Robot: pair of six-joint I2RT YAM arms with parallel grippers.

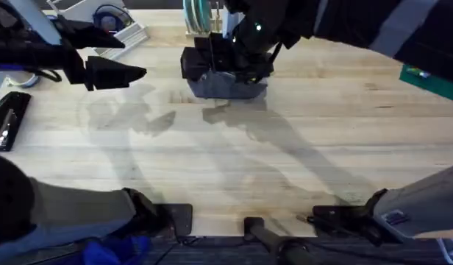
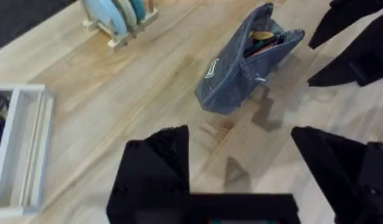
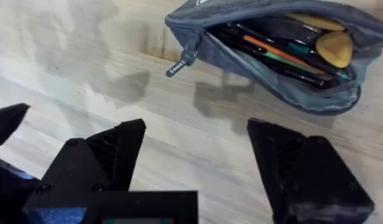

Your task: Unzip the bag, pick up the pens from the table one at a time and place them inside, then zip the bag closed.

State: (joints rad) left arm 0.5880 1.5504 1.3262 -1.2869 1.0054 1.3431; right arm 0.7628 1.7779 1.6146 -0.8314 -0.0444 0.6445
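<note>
Bag [image 3: 266,56] lies unzipped w/ pens [image 3: 285,56] inside, just ahead of your R gripper [image 3: 198,168], long axis crosswise; both grippers released, L gripper [image 2: 241,174] farther.

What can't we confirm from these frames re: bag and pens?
- Bag in overhead: the right arm covers most of it, so the opening is hidden.
- Bag contents in right wrist: pens overlap, count unclear; the pouch wall hides the lower ones.
- Zipper pull in right wrist: its lettering is too small to read.
- Table: the near edge is covered by the arm bases.
</note>
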